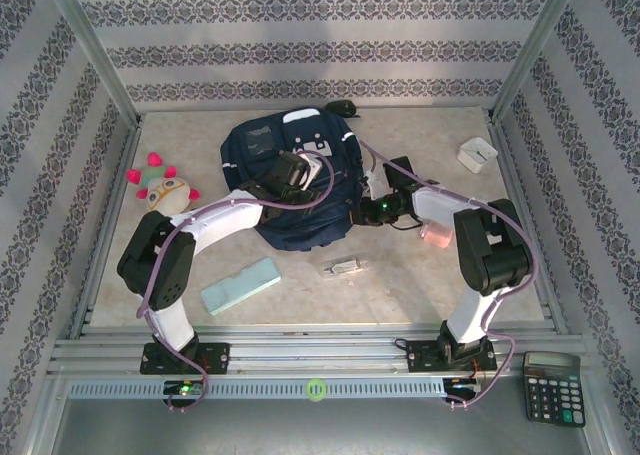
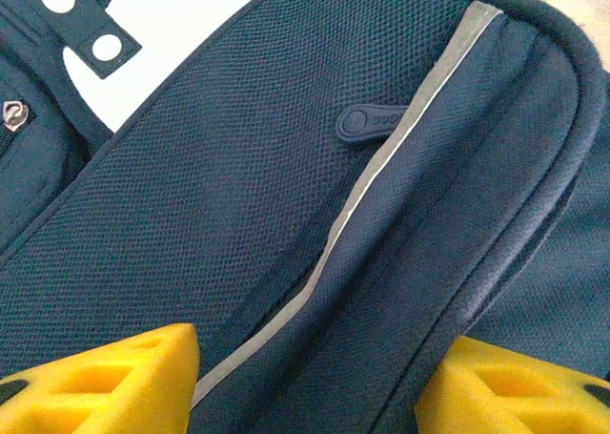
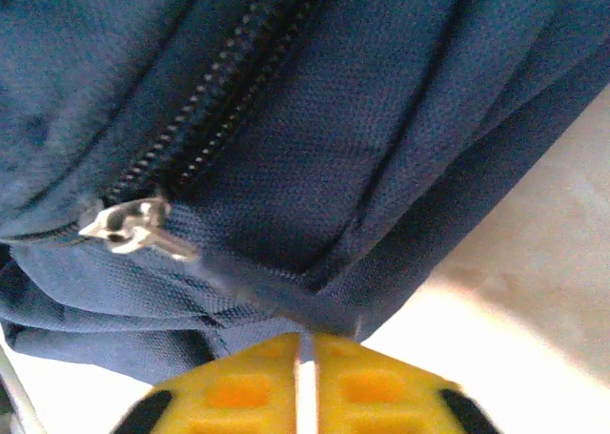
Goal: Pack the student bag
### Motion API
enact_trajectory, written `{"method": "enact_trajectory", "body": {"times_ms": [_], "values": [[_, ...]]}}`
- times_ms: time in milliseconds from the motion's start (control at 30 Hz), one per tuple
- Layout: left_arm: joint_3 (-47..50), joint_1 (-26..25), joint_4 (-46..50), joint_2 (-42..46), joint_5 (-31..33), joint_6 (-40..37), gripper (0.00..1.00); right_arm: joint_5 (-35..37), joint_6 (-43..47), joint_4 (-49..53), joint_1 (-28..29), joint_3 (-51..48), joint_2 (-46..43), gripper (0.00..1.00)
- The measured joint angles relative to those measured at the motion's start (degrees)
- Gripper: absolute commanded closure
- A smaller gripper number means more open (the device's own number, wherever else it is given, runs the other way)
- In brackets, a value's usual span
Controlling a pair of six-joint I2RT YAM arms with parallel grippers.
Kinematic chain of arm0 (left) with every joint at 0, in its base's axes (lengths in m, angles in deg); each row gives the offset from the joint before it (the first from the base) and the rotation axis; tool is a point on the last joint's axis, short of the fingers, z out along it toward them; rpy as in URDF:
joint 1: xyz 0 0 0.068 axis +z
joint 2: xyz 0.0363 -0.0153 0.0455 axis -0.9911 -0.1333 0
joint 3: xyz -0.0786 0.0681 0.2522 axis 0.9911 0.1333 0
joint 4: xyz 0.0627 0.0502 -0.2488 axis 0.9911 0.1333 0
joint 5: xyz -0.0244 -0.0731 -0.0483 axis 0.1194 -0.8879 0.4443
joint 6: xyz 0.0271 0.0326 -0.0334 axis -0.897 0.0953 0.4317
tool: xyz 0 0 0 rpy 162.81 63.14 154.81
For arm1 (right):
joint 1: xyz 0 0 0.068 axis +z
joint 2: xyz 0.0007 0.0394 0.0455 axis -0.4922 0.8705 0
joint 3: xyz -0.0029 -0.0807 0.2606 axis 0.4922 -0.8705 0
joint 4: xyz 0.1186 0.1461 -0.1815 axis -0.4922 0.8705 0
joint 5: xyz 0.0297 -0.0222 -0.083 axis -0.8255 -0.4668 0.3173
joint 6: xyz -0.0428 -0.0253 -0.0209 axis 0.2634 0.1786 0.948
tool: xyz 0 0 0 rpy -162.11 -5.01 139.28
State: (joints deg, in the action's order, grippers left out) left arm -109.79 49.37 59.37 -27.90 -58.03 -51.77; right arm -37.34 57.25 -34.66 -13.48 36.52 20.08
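The student bag (image 1: 290, 180), a navy-blue backpack with white patches, lies in the middle of the table. My left gripper (image 1: 300, 171) hovers over its top, open. In the left wrist view its yellow fingers (image 2: 105, 382) stand wide apart above a pocket with a light reflective stripe (image 2: 381, 167) and a rubber zip tab (image 2: 367, 122), with nothing between them. My right gripper (image 1: 362, 213) is at the bag's right edge. In the right wrist view it (image 3: 305, 343) is shut on the blue zipper pull strap (image 3: 276, 296) leading from the metal slider (image 3: 124, 226).
A plush toy (image 1: 160, 187) lies at the left. A teal box (image 1: 240, 285) and a small clear item (image 1: 343, 268) sit in front of the bag. A pink object (image 1: 437, 233) is by the right arm, a white box (image 1: 477, 154) at the back right, a calculator (image 1: 552, 386) off the table.
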Motion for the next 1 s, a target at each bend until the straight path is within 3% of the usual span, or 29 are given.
{"method": "enact_trajectory", "body": {"times_ms": [167,667,700,833,933,1000], "values": [[0.3,0.1,0.0,0.2,-0.2,-0.2,0.41,0.7,-1.2,-6.0,0.0,-1.0,-1.0,1.00],[0.4,0.5,0.0,0.6,-1.6,-0.9,0.42,-1.9,7.9,-8.8,0.7,-3.6,-8.9,1.00],[0.4,0.5,0.0,0.6,-1.7,-0.9,0.42,-2.4,8.2,-8.8,0.7,-3.6,-8.9,0.96],[0.4,0.6,0.0,0.6,-1.7,-1.1,0.42,-4.3,7.8,-7.8,0.1,-1.8,-7.1,0.60],[0.4,0.9,0.0,0.6,-2.0,-1.1,0.42,-4.7,6.3,-7.9,-1.4,-1.2,-6.3,0.47],[0.5,1.0,-0.1,0.6,-2.5,-1.1,0.42,-5.0,6.0,-8.0,-2.4,-1.2,-6.3,0.44]]}}
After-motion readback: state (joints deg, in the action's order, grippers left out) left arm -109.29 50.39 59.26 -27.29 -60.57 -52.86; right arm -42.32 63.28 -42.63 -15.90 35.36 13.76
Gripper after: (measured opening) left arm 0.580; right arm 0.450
